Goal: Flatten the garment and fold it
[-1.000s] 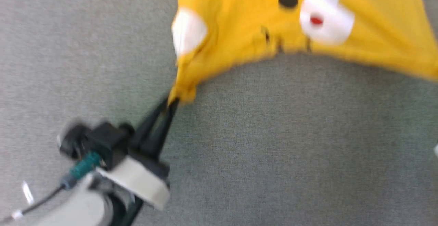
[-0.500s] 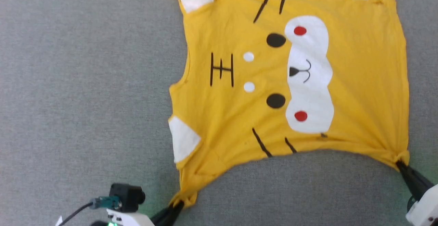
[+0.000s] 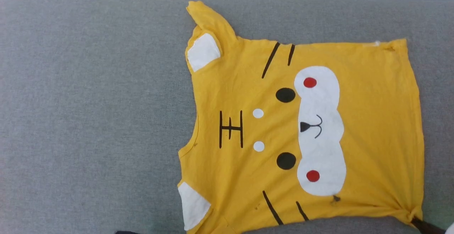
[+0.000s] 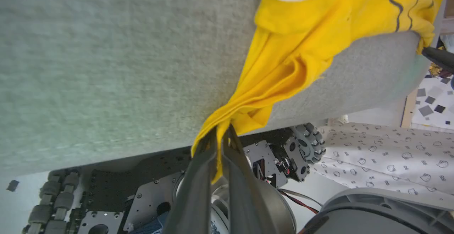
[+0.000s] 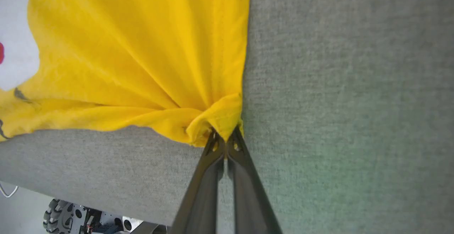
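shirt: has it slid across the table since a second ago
Cannot tell. The shirt sits lower in the picture, but the whole view shifted, so the camera moved; the grey table offers no fixed mark to judge against.

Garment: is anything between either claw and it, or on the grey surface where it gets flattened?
Nothing visible does. The left claw and the right claw are each shut directly on a near corner of the garment; the grey surface around it shows no other object.

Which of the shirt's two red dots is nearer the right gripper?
The lower red dot in head view; the upper one lies farther from the right gripper.
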Controlling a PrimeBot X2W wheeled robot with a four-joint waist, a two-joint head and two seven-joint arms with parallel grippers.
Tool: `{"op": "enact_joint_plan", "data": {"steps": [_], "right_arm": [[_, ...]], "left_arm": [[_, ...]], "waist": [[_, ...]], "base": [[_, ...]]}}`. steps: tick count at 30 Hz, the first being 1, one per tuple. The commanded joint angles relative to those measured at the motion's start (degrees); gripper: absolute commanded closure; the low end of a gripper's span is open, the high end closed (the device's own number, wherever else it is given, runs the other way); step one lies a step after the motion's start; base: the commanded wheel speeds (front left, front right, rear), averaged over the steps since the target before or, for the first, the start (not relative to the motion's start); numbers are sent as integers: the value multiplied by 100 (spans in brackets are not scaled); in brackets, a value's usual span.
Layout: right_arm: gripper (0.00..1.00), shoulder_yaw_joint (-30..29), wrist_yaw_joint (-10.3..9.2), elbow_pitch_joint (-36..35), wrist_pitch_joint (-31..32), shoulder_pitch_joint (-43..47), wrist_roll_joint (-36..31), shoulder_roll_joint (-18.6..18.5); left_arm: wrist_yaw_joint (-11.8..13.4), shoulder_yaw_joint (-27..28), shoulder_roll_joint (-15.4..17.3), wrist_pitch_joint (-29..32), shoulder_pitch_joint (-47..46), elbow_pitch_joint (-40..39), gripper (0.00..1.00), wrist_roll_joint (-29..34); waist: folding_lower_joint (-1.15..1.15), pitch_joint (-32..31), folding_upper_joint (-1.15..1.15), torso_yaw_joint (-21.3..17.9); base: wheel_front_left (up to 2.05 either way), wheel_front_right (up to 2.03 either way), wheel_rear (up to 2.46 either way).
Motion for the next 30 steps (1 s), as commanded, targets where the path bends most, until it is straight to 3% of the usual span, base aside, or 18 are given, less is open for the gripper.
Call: {"op": "enact_joint_plan", "data": {"steps": [1,5,10,14,17,19,22,26,30], "right_arm": [[100,129,-57,248,377,588,2,135],[100,-97,-57,-492,275,494,49,75],[100,-242,-57,-1514,-3,-337,-54,-256],[100,-122,-57,-2059,-80,-1662,-130,-693],[100,108,-57,-2288,3,-2916,-193,-1019],[100,321,-57,-2245,89,-3892,-220,-1185],[100,713,-57,-1853,161,-5485,-382,-1390],[100,1091,-57,-861,23,-7692,-745,-1204],[100,1378,-57,189,-416,-9464,-1304,-989]], "left_arm": [[-30,94,157,-200,58,43,100,81],[10,467,466,-828,-174,-157,100,559],[427,1045,868,-1315,-1133,-591,100,1559],[796,1403,1318,-837,-2304,-936,100,2314],[803,1647,1566,-265,-3347,-1125,100,2712],[624,1764,1687,191,-4123,-1147,100,2914],[251,1935,1615,724,-5468,-967,100,3220],[-314,1986,1286,1184,-7473,-376,100,3930],[-891,1937,763,1178,-9507,427,100,4740]], "waist": [[0,-75,0,3],[0,-146,0,-9],[0,-124,0,-62],[0,33,0,-136],[0,292,0,-180],[0,544,0,-216],[0,1070,0,-277],[0,1772,0,-393],[0,2326,0,-496]], "base": [[0,0,0],[0,0,0],[0,0,0],[0,0,0],[0,0,0],[0,0,0],[0,0,0],[0,0,0],[0,0,0]]}}
